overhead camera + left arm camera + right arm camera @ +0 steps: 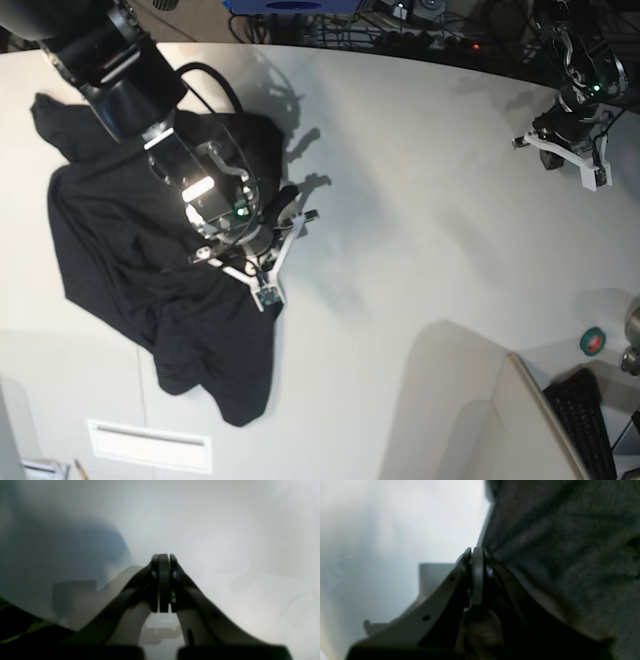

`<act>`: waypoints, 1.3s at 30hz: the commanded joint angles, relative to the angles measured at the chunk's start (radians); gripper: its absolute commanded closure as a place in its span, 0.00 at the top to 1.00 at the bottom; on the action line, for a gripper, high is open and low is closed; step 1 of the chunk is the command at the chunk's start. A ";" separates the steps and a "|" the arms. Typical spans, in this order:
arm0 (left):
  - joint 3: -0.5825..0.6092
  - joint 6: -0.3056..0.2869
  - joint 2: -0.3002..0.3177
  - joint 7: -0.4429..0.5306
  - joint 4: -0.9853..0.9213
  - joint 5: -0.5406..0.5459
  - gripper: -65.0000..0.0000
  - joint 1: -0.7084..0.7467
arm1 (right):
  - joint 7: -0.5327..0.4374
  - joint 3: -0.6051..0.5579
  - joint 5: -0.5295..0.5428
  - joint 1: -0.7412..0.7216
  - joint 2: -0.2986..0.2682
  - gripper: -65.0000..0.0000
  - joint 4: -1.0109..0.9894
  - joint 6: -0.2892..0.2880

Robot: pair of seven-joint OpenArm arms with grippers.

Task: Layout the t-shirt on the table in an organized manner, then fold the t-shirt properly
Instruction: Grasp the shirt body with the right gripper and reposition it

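My right gripper (268,293) is closed at the t-shirt's (130,250) edge; my left gripper (590,175) hangs closed over the surface (420,230).

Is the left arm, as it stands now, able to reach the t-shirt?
Probably not without a long move. The left gripper hangs shut over bare table far from the t-shirt, and the right gripper already works at its near edge.

both wrist views blurred and hazy; base view sharp, unevenly bright, clear shadows.

Left gripper (163,585) closed above table (225,542).
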State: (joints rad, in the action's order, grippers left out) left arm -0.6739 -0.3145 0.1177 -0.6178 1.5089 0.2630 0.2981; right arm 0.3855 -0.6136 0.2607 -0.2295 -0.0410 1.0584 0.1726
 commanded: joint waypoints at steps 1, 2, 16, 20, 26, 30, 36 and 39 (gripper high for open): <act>-0.007 0.002 0.014 0.016 0.015 0.006 0.00 -0.003 | -0.024 0.004 -0.001 -0.017 0.003 0.00 0.044 0.002; -0.007 0.002 0.014 0.016 0.015 0.006 0.00 -0.003 | -0.024 0.004 -0.002 -0.005 0.002 0.00 0.072 0.002; -0.007 0.002 0.014 0.016 0.015 0.006 0.00 -0.009 | -0.020 0.209 0.001 0.244 -0.113 0.00 0.639 0.000; 0.000 0.002 0.014 0.016 0.015 0.006 0.00 -0.009 | -0.016 0.443 0.002 0.264 -0.116 0.00 0.652 -0.005; 0.000 0.002 0.014 0.016 0.015 0.006 0.00 -0.010 | -0.016 0.686 0.004 0.282 -0.118 0.00 0.491 -0.006; 0.001 0.002 0.014 0.017 -0.023 0.008 0.00 -0.014 | -0.024 0.726 0.004 0.281 -0.118 0.00 0.334 -0.006; 0.001 0.002 0.014 0.017 -0.055 0.006 0.00 -0.033 | -0.016 0.822 0.004 0.244 -0.113 0.00 0.210 -0.006; 0.001 0.002 0.014 0.017 -0.055 0.008 0.00 -0.033 | -0.016 0.768 0.004 0.276 -0.116 0.01 0.263 -0.006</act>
State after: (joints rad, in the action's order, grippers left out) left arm -0.6701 -0.3145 0.1169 -0.6170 1.4391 0.2634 0.2672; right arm 0.3882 0.1535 0.2607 0.0586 -0.1577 1.3018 0.1753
